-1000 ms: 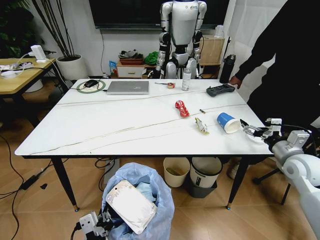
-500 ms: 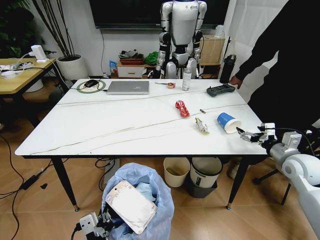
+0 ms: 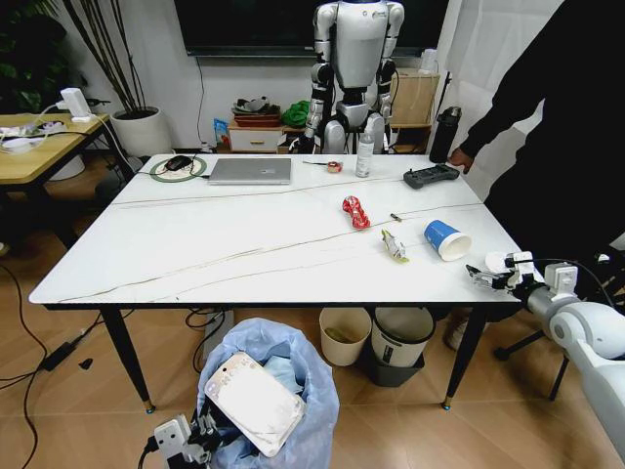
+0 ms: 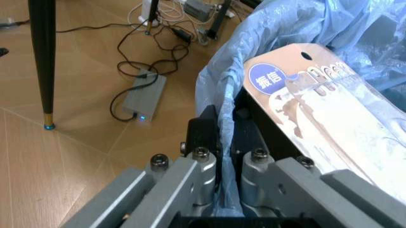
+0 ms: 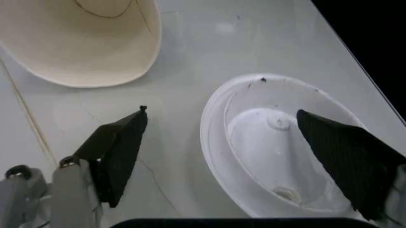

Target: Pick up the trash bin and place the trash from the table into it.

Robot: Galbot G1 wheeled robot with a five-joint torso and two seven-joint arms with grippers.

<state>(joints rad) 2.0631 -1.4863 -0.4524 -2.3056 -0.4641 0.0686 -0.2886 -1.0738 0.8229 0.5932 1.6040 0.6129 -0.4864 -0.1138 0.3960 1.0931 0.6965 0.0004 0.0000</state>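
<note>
White marble-look worktop (image 3: 244, 244) in a room with wooden floor (image 3: 59, 410).
The trash bin (image 3: 278, 391) at lower centre is pinched at its bag rim by the left hand (image 4: 219, 161); right hand (image 3: 498, 278), spread, straddles a white lid (image 5: 279, 142) near the blue-and-white cup (image 3: 446, 239) at the right edge.

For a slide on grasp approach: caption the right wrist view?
Open right gripper straddles a white cup lid on the table, beside the tipped paper cup.

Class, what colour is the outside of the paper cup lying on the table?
Blue, with a white inside; the paper cup shows best in the head view.
</note>
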